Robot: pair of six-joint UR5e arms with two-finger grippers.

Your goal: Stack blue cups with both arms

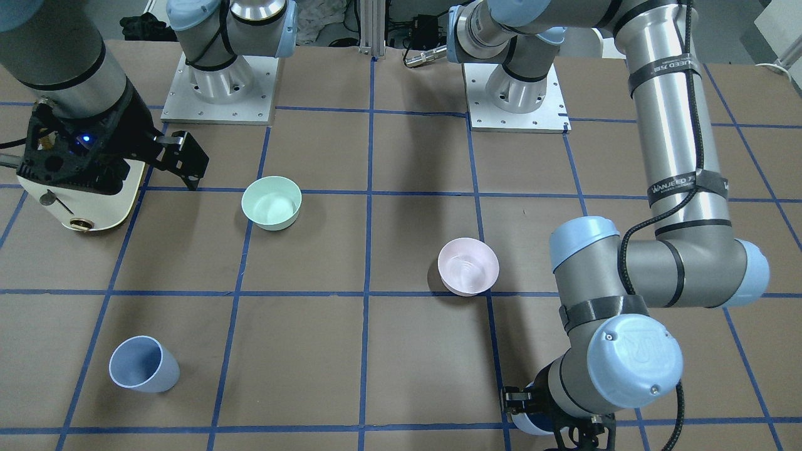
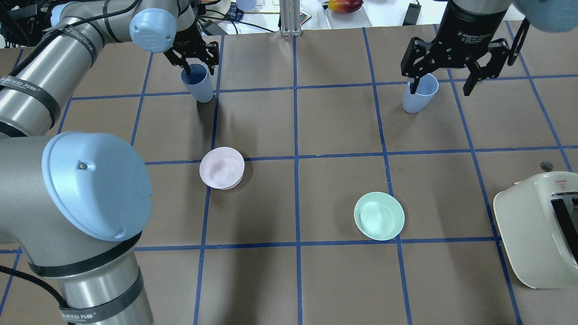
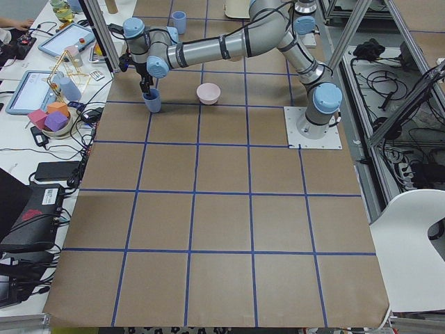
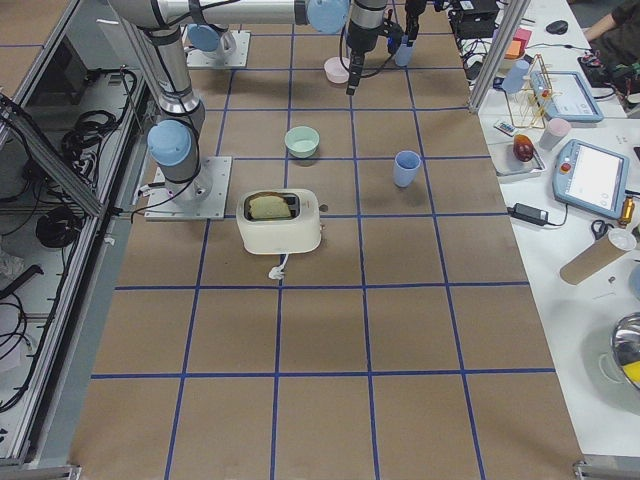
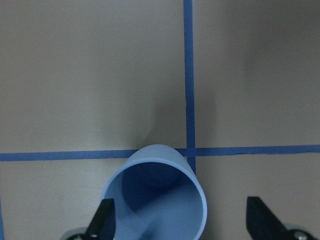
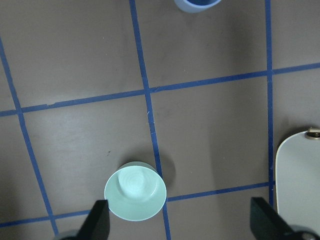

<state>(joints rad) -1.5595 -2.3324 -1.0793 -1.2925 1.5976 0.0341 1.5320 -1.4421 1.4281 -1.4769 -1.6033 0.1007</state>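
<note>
One blue cup (image 2: 198, 83) stands upright at the far left of the table. My left gripper (image 2: 192, 58) is open right over it. In the left wrist view the cup (image 5: 157, 195) lies between the spread fingers, its rim close to one fingertip (image 5: 102, 220); I cannot tell if they touch. The second blue cup (image 2: 420, 94) stands upright at the far right and shows in the front view (image 1: 144, 364). My right gripper (image 2: 442, 83) is open and empty, high above the table; its wrist view shows this cup's rim (image 6: 197, 4) at the top edge.
A pale pink bowl (image 2: 221, 168) sits left of centre and a mint-green bowl (image 2: 379, 215) right of centre. A cream toaster (image 2: 537, 225) stands at the near right. Brown paper with blue tape lines covers the table.
</note>
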